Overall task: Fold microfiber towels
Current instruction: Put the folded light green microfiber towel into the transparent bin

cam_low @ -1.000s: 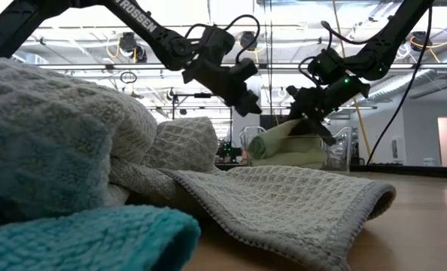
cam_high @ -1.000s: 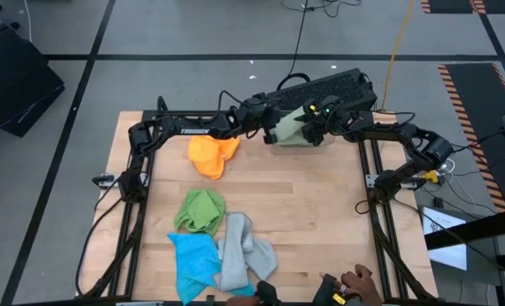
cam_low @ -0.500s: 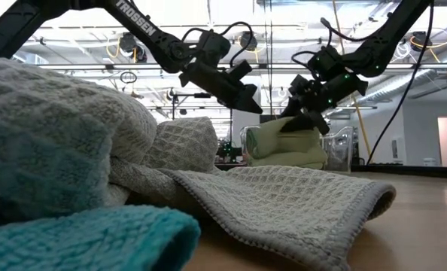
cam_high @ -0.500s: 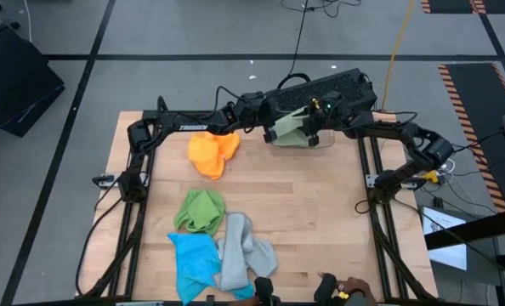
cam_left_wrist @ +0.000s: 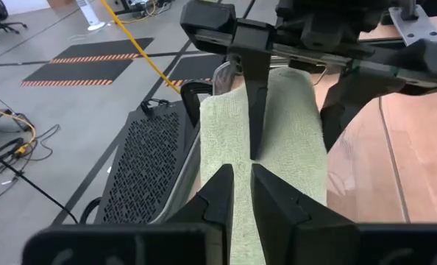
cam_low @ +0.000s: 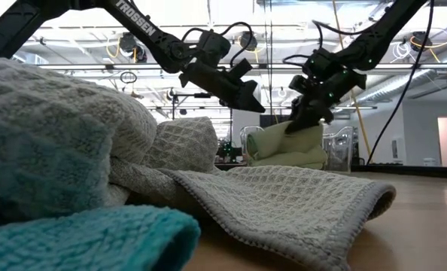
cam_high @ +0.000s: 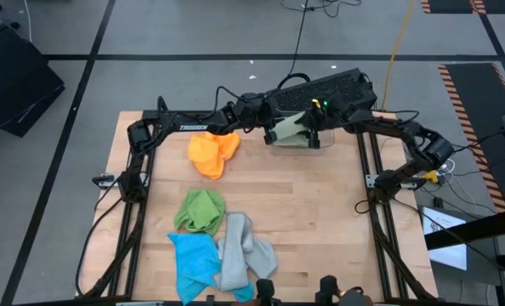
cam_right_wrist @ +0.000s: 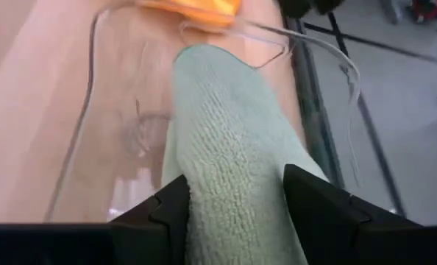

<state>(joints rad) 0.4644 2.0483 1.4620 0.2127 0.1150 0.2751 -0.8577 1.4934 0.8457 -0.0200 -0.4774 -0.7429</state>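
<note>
A pale green towel (cam_high: 292,130) stands bunched in the clear plastic bin (cam_low: 341,153) at the table's far edge, its lower part on the bin's floor. My right gripper (cam_right_wrist: 237,213) is open above it, one finger on each side of the towel's upper end (cam_low: 305,129). Just left of the towel, my left gripper (cam_left_wrist: 238,188) hangs clear above it (cam_low: 255,105), shut to a narrow slit with nothing in it. The orange towel (cam_high: 212,154), bright green towel (cam_high: 200,211), blue towel (cam_high: 193,260) and grey towel (cam_high: 245,253) lie on the table. My right gripper straddles the pale green towel's upper end (cam_right_wrist: 233,147), slanting down from the table's right side. The cloth fills the gap between the open fingers. Whether they touch it, I cannot tell. The towel stands in the bin.
A black perforated case (cam_high: 323,88) sits on the floor behind the bin. In the low view the grey waffle towel (cam_low: 272,197) and the blue towel (cam_low: 80,242) fill the foreground. Bare wood (cam_high: 312,221) lies at the table's middle and right.
My right gripper has rolled about its wrist and opened, letting go of the pale green towel. The towel, already in the bin a second ago, still stands there. My left gripper has rolled a little in place.
</note>
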